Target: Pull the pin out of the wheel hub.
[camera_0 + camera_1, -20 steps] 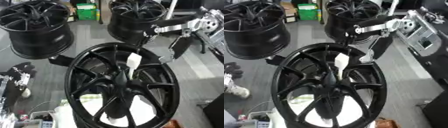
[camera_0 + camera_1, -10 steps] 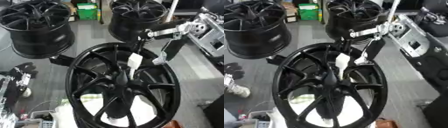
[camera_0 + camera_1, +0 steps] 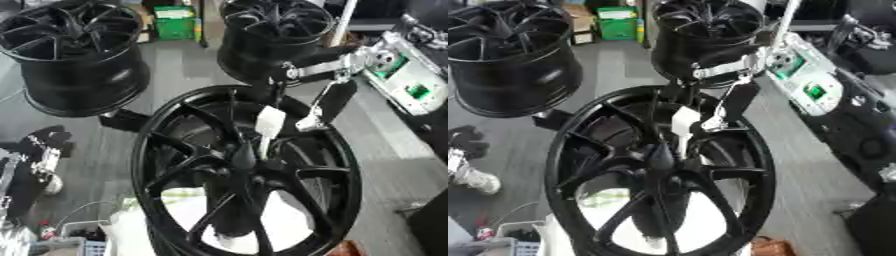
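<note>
**Right hand hanging over the wheel hub**

The right hand [image 3: 328,102] is reaching in from the upper right, hanging above the wheel hub [image 3: 249,172] at centre frame. The pale pin [image 3: 268,123] is standing near it. Whether its fingers are apart is unclear.

- No words, numbers or brand names can be read anywhere in these pictures.
- The white tag [image 3: 269,122] on the pin at the middle of the big black wheel hub [image 3: 248,170] looks blank; if there is writing on it, it is too blurry to read.
- The green box [image 3: 176,22] on the floor at the back has pale marks on it, but no letters can be made out.
- The white and green panel [image 3: 802,75] on the right side shows colours only, no words to read.
</note>
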Robot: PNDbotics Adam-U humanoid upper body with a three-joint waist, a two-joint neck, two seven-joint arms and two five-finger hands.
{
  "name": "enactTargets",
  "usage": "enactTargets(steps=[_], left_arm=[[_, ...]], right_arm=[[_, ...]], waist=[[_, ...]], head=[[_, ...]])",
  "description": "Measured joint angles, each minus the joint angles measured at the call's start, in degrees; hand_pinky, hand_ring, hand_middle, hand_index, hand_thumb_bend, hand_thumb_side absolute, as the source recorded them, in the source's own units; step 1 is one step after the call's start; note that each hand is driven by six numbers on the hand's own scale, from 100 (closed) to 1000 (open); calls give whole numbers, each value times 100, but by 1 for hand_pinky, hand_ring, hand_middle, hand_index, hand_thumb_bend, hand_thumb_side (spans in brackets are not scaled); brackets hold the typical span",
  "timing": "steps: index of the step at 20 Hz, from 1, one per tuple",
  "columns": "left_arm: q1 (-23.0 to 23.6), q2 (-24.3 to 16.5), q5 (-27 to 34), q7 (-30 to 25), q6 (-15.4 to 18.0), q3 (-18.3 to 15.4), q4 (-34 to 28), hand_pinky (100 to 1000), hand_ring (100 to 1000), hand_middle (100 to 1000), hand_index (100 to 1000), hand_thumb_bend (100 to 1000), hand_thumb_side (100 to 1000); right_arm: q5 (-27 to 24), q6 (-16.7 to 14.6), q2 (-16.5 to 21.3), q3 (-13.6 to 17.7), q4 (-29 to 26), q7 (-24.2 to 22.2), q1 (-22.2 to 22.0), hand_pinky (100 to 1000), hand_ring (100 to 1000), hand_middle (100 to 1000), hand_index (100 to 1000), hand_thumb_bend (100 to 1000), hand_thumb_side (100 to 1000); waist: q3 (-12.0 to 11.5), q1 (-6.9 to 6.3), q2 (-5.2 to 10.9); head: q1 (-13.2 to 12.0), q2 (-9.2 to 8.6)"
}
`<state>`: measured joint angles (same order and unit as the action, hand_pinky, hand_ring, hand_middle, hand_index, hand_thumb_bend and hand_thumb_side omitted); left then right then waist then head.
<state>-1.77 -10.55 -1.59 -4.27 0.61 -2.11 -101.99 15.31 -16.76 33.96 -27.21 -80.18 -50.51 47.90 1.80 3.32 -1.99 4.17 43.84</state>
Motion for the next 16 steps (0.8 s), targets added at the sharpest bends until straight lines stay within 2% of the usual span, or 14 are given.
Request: enactTargets(steps=[16], left_arm=[[-1,1,0,0,-1,16,0,752,722,682,792,220,600]], right_arm=[[624,-164,-164,20,482,163,24,784,750,839,938,327,411]], waist=[[-37,10,-16]], head=[[8,0]])
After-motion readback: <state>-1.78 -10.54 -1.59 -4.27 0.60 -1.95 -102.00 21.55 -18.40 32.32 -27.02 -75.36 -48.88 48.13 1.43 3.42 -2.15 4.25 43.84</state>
